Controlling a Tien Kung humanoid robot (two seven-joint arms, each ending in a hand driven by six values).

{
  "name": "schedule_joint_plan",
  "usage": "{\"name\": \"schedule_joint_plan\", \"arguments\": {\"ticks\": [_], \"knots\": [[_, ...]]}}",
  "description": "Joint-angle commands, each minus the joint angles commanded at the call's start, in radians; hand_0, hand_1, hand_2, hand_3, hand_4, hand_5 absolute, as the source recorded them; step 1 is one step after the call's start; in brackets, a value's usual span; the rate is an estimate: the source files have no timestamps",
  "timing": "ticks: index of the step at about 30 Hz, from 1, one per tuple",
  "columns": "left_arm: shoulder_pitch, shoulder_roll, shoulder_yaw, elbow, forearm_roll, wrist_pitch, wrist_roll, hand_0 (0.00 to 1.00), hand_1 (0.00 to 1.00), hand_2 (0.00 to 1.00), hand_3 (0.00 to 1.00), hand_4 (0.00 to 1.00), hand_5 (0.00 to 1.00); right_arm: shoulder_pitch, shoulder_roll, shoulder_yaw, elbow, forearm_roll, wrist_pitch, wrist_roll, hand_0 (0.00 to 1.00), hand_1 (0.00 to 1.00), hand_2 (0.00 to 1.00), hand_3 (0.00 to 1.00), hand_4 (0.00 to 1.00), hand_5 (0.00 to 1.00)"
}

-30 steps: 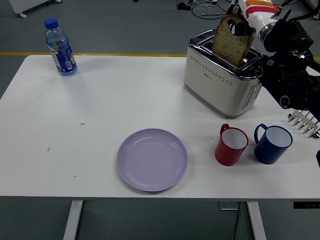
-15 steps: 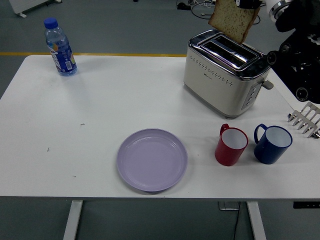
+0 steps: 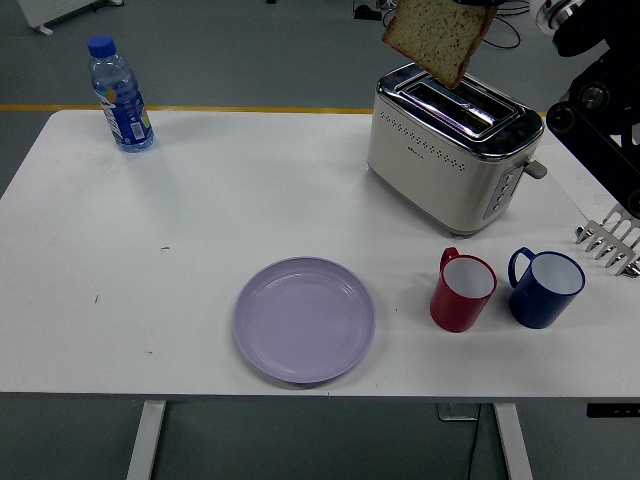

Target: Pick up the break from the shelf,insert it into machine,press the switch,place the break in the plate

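Fingers of the robot's right hand are cut off by the top edge of the head view, so how they close cannot be told; only the slice of bread (image 3: 436, 36) hanging from that edge suggests a pinch at its upper crust. Left of the toaster (image 3: 449, 146), well apart at the far corner of the white table (image 3: 200, 220), stands a water bottle (image 3: 119, 94). Nearer the front edge and left of the toaster lies the empty lilac plate (image 3: 304, 319), the slice's likely destination. The bread hangs tilted, clear above the toaster's slots. It looks light, soft and crumbly, best held gently by the firmer crust so it neither tears nor slips. In front of the toaster sit a red mug (image 3: 461, 290) and a blue mug (image 3: 544, 286); to its right, the black right arm (image 3: 600, 120) and a wire rack (image 3: 610, 243).
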Motion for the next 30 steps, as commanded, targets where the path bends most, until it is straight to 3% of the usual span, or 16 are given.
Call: {"name": "schedule_joint_plan", "arguments": {"ticks": [10,15,24,30], "knots": [[-0.004,0.000,-0.005,0.000,0.004,-0.002,-0.001,0.699,0.769,0.795,0.707,0.428,0.935,-0.041,-0.046,-0.051,0.178,0.300,0.081,-0.050,0.138,0.207,0.334,0.483,0.617,0.002],[-0.005,0.000,-0.007,0.000,0.007,-0.002,-0.001,0.699,0.769,0.795,0.707,0.428,0.935,-0.062,-0.052,-0.100,0.222,0.442,0.115,-0.065,0.138,0.207,0.334,0.483,0.617,0.002],[-0.008,0.000,-0.008,0.000,0.007,-0.003,-0.003,0.699,0.769,0.795,0.707,0.427,0.936,-0.099,-0.055,-0.187,0.258,0.605,0.156,-0.085,0.142,0.209,0.333,0.486,0.592,0.002],[-0.008,0.000,-0.010,0.000,0.009,-0.004,-0.003,0.700,0.768,0.795,0.708,0.426,0.936,-0.130,-0.030,-0.244,0.251,0.683,0.176,-0.093,0.140,0.209,0.331,0.486,0.592,0.002]]}}
